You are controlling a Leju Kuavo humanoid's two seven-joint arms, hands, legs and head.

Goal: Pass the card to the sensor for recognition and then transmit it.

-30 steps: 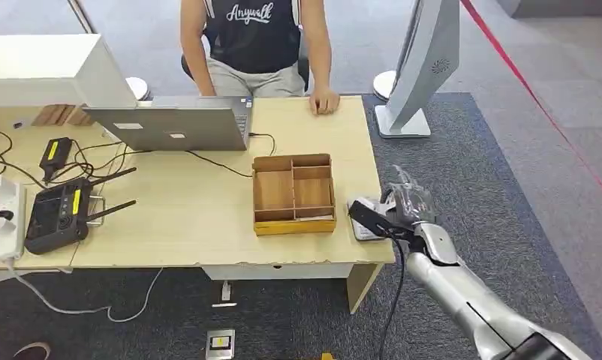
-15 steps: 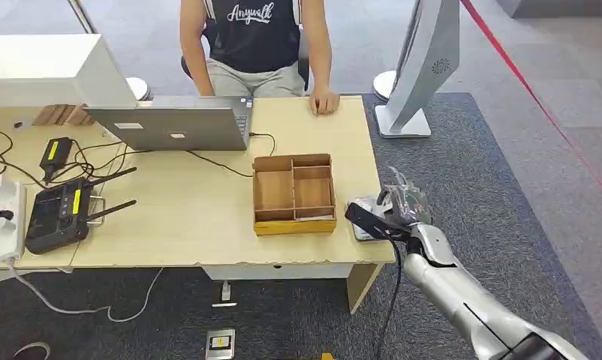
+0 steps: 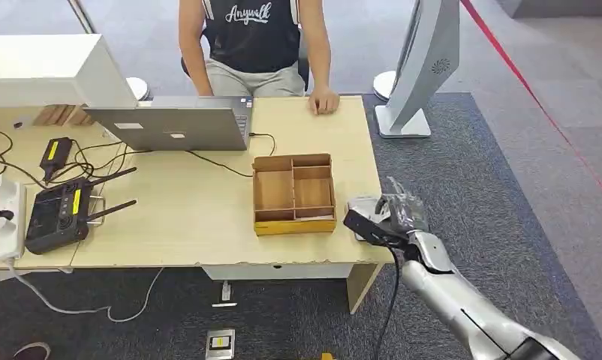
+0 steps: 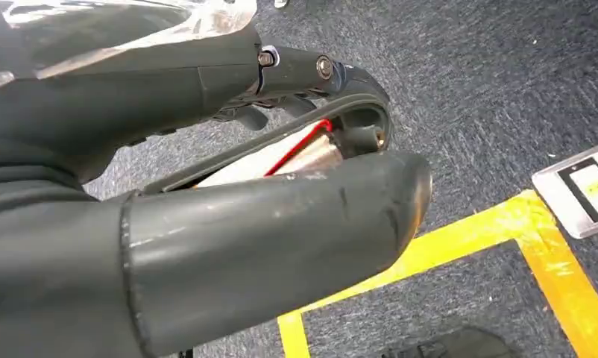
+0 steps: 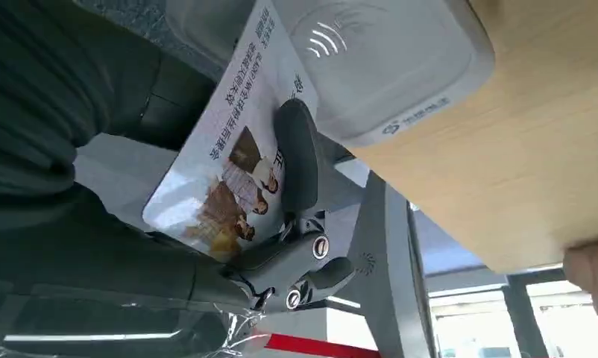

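Desk-edge sensor (image 5: 385,67) half under card (image 5: 229,160)

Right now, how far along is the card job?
Done: the right hand holds the card. In hand: the card's edge is at the white sensor on the table. Left: whether it has read can't be told; then pass it to the seated person.

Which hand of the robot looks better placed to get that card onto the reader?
The right hand. It already holds the card, whose edge lies right at the white sensor on the table corner. The left hand hangs low over the carpet, away from the table.
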